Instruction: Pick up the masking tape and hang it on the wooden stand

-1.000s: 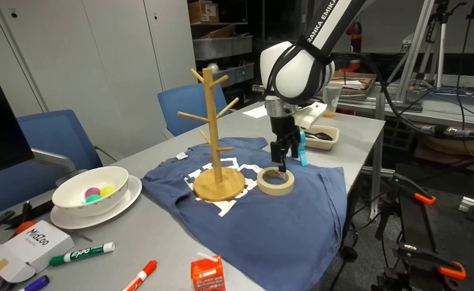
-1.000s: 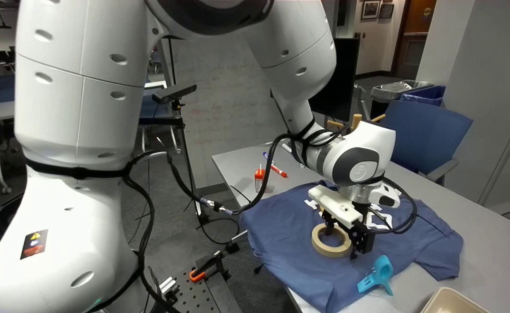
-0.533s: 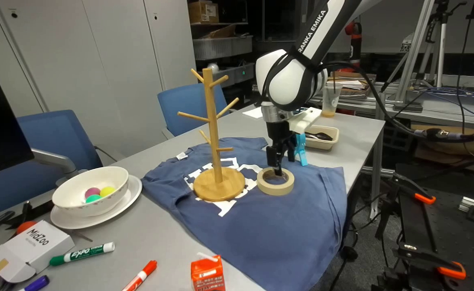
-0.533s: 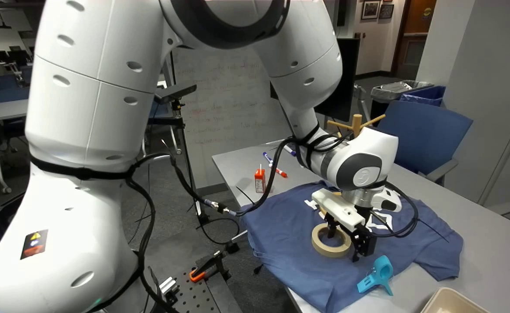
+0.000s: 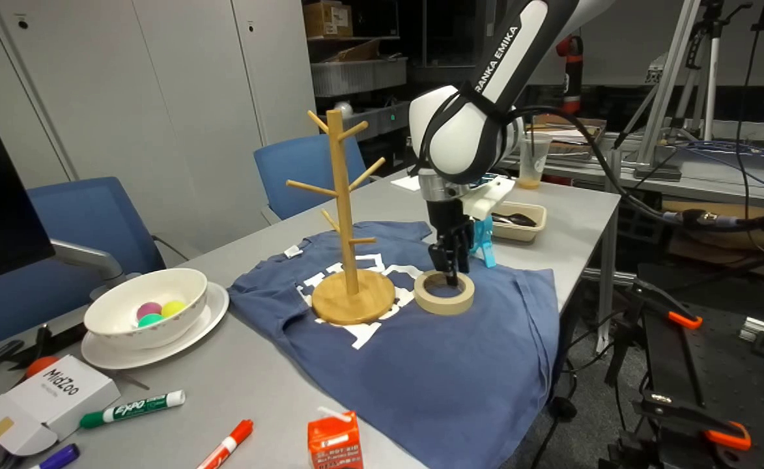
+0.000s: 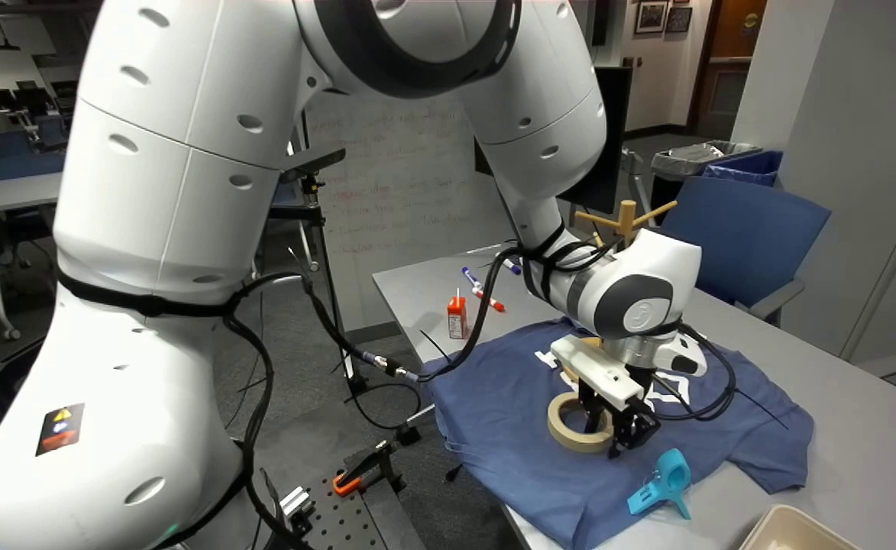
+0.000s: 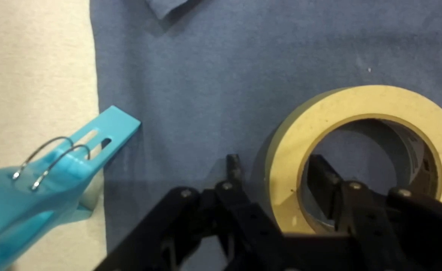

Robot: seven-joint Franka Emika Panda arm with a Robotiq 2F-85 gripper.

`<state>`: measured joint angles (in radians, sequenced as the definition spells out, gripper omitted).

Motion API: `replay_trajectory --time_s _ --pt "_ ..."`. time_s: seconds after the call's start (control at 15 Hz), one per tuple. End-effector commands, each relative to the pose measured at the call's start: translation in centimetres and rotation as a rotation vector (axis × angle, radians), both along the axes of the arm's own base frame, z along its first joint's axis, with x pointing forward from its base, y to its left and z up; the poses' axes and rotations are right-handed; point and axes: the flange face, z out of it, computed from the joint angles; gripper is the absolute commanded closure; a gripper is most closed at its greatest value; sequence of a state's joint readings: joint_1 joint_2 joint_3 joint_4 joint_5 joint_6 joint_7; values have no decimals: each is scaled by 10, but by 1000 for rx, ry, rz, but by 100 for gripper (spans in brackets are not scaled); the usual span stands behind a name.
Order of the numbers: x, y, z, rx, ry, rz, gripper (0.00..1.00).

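Note:
The masking tape (image 7: 286,162), a flat cream ring, lies on a blue shirt in all views. My gripper (image 7: 275,163) straddles the near wall of the ring. One fingertip is down inside the centre hole, and the other stands outside the roll. A strip of shirt shows between that outer finger (image 7: 234,165) and the tape, so the jaws are open and partly narrowed. In an exterior view the wooden stand (image 5: 344,228) rises upright beside the tape, its angled pegs bare. An exterior view shows only its top (image 6: 627,218) and bits of its base behind the arm.
The blue shirt (image 5: 447,371) lies under stand and tape. A light-blue clip (image 6: 665,481) sits at its edge near the gripper. A beige tray (image 5: 531,225) is behind. A white bowl (image 5: 118,312) on a plate, markers (image 5: 134,408) and a red carton (image 5: 335,440) are also on the table.
My gripper has come down and shifted slightly toward the stand, one fingertip entering the tape's hole. Its fingers have drawn closer together. Tape and stand have not moved.

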<state>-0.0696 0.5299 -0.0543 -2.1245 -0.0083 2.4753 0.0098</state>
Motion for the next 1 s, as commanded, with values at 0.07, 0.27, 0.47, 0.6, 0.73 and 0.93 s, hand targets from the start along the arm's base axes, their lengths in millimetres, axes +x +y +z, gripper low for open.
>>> replay_trajectory --time_s 0.07,0.27,0.47,0.6,0.73,0.93 --pt "6 -3 -2 23 -20 -33 86" --pt "5 -3 7 50 -28 -51 95" --pt "-3 -9 32 52 -43 -63 94" --pt "-9 -14 53 29 -57 -68 94" --pt "-16 -19 75 5 -82 -76 94" --pt "-27 -28 108 -15 -117 -83 94"
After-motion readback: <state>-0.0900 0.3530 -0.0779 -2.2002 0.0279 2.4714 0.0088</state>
